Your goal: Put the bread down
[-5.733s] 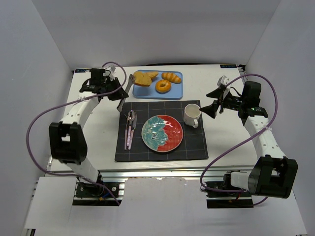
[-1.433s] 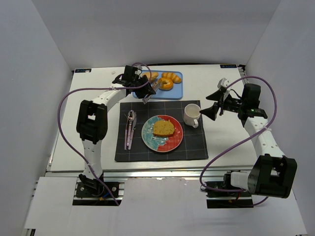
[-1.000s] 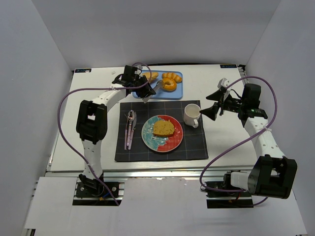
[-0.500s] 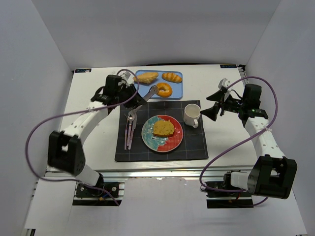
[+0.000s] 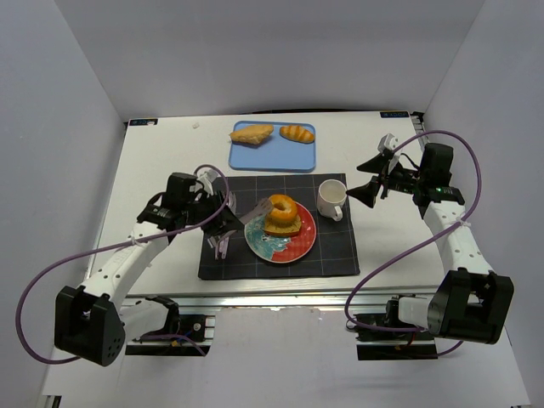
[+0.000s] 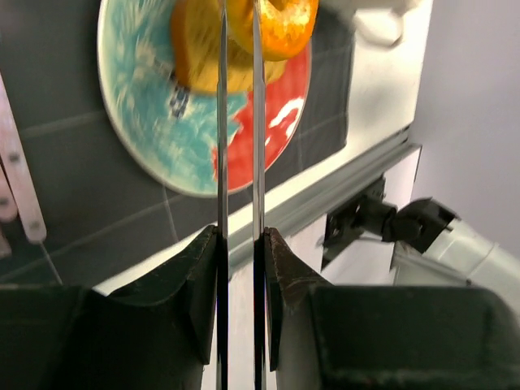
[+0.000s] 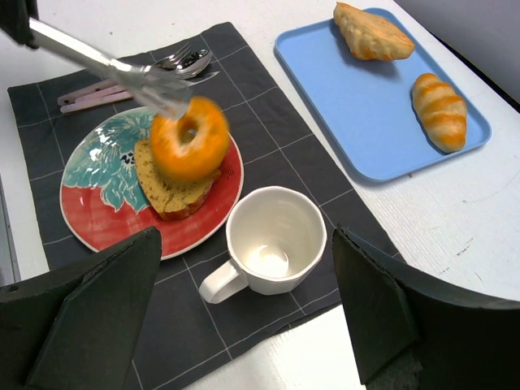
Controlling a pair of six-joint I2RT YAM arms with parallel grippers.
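My left gripper [image 5: 219, 223] is shut on metal tongs [image 5: 255, 216], clasping both blades [image 6: 237, 236]. The tongs pinch the glossy orange ring doughnut [image 5: 282, 206] and hold it tilted just over the thick bread slice [image 5: 286, 226], which lies on the red and teal plate [image 5: 265, 245]. Whether doughnut and slice touch I cannot tell. The right wrist view shows the doughnut [image 7: 188, 138], the slice [image 7: 166, 191] and the plate [image 7: 97, 223]. My right gripper [image 5: 367, 177] is open and empty, hovering right of the mug.
A white mug [image 5: 331, 198] stands on the dark placemat [image 5: 331, 251] right of the plate. A blue tray [image 5: 272, 157] at the back holds a roll [image 5: 252, 133] and a croissant [image 5: 297, 133]. Cutlery [image 7: 122, 85] lies left of the plate.
The slice went from the tray to the plate. My left arm then carried the doughnut in the tongs from the tray to above the plate. The right arm has not moved.
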